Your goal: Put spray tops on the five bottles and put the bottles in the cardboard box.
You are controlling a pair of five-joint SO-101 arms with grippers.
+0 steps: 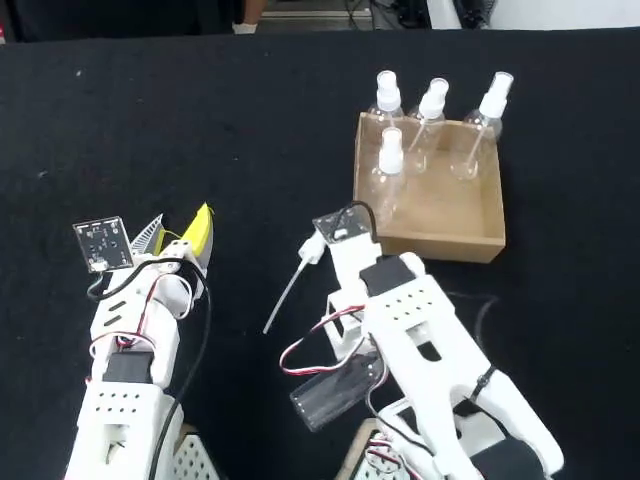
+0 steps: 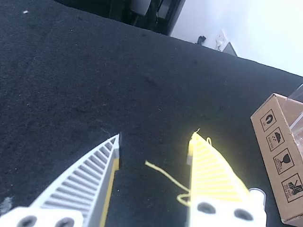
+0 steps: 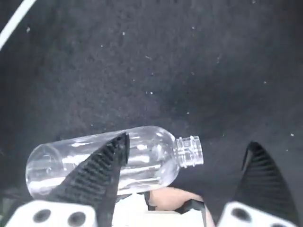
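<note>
Bottle (image 3: 151, 153) uncapped, on side beneath right hand (image 3: 189, 141); hand wide open, gripping nothing.

Even, soft overhead light in the high view. The black table cloth (image 1: 250, 120) soaks it up, so shadows barely register. The cardboard box (image 1: 450, 243) is well lit inside, its near wall slightly shaded. Left wrist view: white wall (image 2: 265, 28) blown out. Right wrist view: dimmer, white glints on the clear bottle (image 3: 151, 151).
</note>
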